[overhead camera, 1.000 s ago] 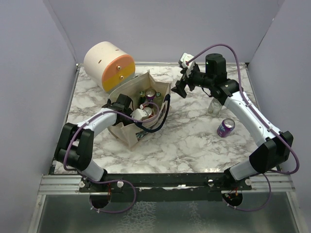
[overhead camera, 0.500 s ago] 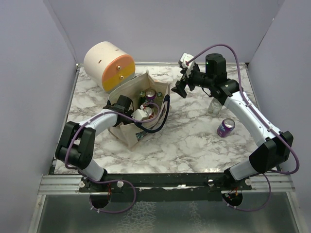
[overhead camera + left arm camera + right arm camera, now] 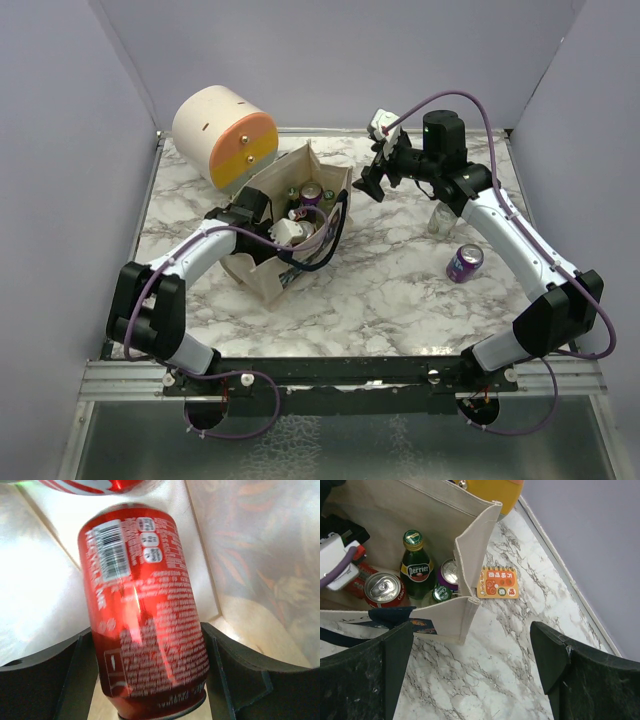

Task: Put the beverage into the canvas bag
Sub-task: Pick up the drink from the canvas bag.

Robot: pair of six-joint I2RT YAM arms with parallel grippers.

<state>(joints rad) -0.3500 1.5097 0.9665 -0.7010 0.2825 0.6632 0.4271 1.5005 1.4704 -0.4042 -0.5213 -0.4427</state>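
Observation:
The canvas bag [image 3: 262, 280] stands open at centre left, with dark strap handles. My left gripper [image 3: 293, 230] reaches down inside it. In the left wrist view its jaws press both sides of a red soda can [image 3: 142, 610], which fills the space between them, and the left gripper [image 3: 150, 672] is shut on that can. The bag's pale inner wall [image 3: 250, 555] rises right behind it. My right gripper [image 3: 368, 185] hovers open and empty beside the bag's far right corner [image 3: 470, 605]. A purple can [image 3: 465, 262] lies on the marble at the right.
A cream-and-orange drum [image 3: 225, 135] lies behind the bag. Inside the bag are a Perrier bottle [image 3: 416, 562], another red can [image 3: 384, 589] and a purple can [image 3: 451, 572]. An orange notebook [image 3: 498, 582] lies by the bag. A clear cup [image 3: 440, 218] stands under the right arm.
My left gripper's jaws have narrowed onto the red can inside the bag, and the left arm and bag mouth have shifted slightly toward the back. The right arm has not moved.

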